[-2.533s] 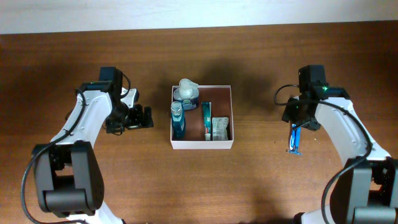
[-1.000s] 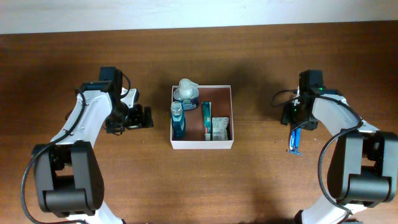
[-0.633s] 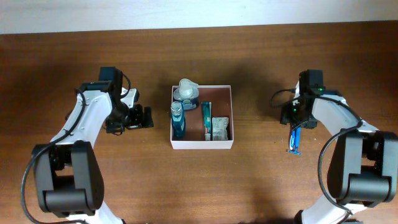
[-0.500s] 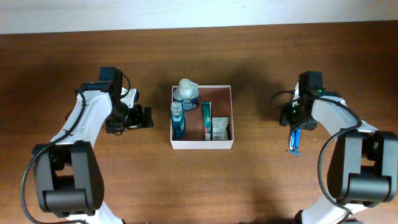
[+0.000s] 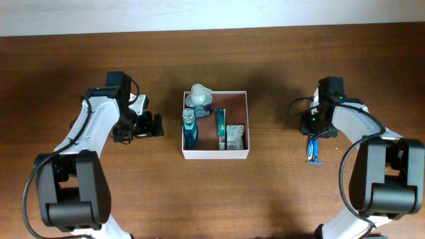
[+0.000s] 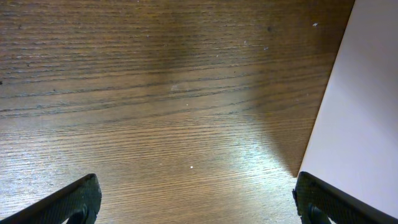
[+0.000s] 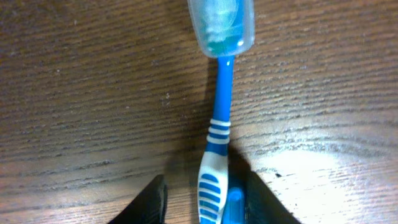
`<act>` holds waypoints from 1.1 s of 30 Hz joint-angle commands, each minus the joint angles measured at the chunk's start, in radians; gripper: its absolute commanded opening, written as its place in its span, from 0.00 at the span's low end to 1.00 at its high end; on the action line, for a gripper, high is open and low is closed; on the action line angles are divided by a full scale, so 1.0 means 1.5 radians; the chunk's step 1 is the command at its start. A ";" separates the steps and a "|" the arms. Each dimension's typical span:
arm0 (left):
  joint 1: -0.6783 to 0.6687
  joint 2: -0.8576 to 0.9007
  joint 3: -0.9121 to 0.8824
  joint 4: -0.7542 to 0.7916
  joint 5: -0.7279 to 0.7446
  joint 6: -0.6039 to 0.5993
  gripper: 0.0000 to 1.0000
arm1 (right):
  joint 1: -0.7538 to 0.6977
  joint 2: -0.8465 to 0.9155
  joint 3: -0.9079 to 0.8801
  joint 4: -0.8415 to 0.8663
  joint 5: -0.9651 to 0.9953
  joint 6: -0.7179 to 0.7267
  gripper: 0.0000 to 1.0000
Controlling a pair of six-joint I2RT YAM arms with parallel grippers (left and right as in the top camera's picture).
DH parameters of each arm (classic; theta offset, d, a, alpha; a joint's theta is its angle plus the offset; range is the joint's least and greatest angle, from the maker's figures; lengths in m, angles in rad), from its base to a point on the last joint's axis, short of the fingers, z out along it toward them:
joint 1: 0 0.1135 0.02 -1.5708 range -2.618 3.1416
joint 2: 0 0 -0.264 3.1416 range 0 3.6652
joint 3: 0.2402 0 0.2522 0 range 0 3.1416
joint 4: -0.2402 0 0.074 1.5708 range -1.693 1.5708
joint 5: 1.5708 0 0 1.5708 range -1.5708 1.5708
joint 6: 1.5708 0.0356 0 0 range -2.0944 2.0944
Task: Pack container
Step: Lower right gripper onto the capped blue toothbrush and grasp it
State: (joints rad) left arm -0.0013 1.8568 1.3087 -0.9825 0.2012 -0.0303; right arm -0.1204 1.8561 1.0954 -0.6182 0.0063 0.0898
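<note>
The container (image 5: 216,154) sits in the middle of the surface (image 5: 279,199), between the two arms. It holds a blue bottle (image 5: 190,130) along its left wall and a clear-capped bottle (image 5: 198,97) at the far left corner. A tube (image 5: 220,127) and a small sachet (image 5: 234,137) lie to the right of the blue bottle.

The left claw (image 5: 158,125) is released, its fingertips spread wide over bare wood. It is just left of the container, whose white wall shows at the edge of the wrist view.

The right claw (image 7: 205,202) is low over a blue toothbrush (image 7: 219,124) lying on the surface, well to the right of the container. A clear cap (image 7: 221,25) covers the brush head. One finger (image 7: 155,199) stands on each side of the handle. They are not yet clamped on it.
</note>
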 commanded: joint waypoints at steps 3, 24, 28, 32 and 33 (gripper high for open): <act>0.003 -0.003 -0.003 0.000 0.000 -0.002 0.99 | -0.002 0.010 -0.006 0.007 -0.020 -0.008 0.24; 0.003 -0.003 -0.003 0.000 0.000 -0.002 0.99 | 0.016 0.010 -0.005 0.046 -0.045 -0.008 0.16; 0.003 -0.003 -0.003 0.000 0.000 -0.002 0.99 | 0.037 0.010 -0.005 0.046 -0.043 -0.002 0.09; 0.003 -0.003 -0.003 0.000 0.000 -0.002 0.99 | 0.046 0.010 -0.005 0.041 -0.032 0.056 0.08; 0.003 -0.003 -0.003 0.000 0.000 -0.002 0.99 | 0.046 0.010 -0.005 0.038 -0.031 0.074 0.08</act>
State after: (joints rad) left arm -0.0013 1.8568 1.3087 -0.9825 0.2008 -0.0303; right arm -0.0601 1.8565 1.0954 -0.5549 -0.0471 0.1150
